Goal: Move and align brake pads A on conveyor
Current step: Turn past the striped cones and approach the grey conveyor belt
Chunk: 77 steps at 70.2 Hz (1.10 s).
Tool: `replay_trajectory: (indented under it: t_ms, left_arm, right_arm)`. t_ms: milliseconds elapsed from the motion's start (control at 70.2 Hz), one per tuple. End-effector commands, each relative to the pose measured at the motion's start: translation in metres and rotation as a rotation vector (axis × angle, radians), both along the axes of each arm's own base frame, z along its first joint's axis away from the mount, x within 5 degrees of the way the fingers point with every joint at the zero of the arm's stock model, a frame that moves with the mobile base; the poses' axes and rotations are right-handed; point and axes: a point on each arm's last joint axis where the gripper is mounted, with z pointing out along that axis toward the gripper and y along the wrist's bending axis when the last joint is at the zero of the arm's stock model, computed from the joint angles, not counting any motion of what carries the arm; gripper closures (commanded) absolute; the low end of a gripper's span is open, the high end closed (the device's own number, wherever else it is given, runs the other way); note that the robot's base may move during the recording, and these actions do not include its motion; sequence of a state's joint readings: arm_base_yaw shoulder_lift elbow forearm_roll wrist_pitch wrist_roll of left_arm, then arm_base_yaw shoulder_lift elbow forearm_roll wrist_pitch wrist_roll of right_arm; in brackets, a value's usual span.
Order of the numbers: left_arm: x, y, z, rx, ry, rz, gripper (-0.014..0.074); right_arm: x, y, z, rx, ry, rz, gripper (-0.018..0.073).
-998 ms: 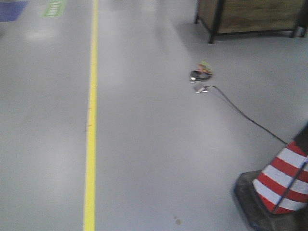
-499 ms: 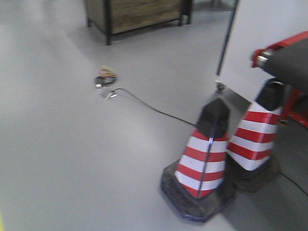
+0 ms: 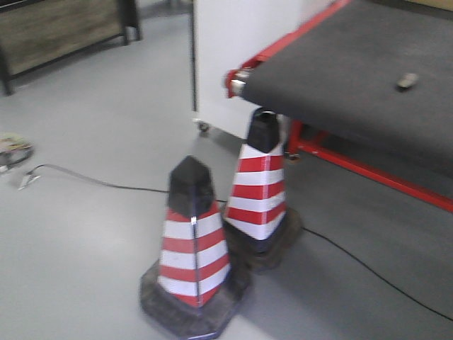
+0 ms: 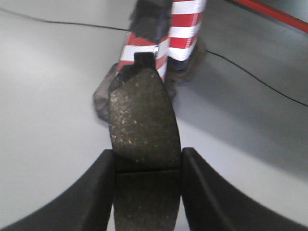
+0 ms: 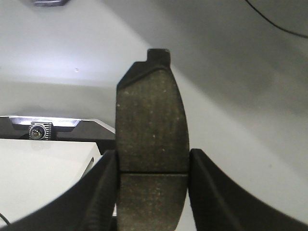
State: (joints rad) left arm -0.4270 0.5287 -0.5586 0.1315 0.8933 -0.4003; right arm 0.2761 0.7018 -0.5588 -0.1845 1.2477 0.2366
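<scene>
A: Left gripper (image 4: 147, 166) clamped on a brake pad (image 4: 142, 120), jaws pinching its long edges near the groove. Right gripper (image 5: 151, 168) same, on its own pad (image 5: 151, 125).

B: Conveyor?

A: Conveyor (image 3: 354, 78) ahead-right, past two traffic cones (image 3: 195, 248). One small dark item (image 3: 406, 81) on the belt, probably a pad, too blurred to confirm.

B: Handling?

A: I'd judge them stiff, dense, gritty-faced. Edge grip near the middle should hold.

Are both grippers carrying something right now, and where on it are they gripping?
Yes. The left gripper and the right gripper each clamp a brake pad across its side edges near the groove.
</scene>
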Motion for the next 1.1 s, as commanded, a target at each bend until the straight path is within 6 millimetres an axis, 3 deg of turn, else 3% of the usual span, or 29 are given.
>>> replay_trajectory:
  t_ms: [0,1083]
  left_arm:
    - [0.0041,-0.0025,0.0143,-0.037,-0.092,-0.011,0.0603]
    - [0.0041,-0.0024,0.0143,-0.036,-0.092,-0.011,0.0603]
  right_arm:
    - [0.0003,-0.0031,0.0075,-0.030,-0.003,-0.005,0.0541]
    - [0.0002,-0.0028,0.0074,-0.027,-0.003,-0.005,0.0541]
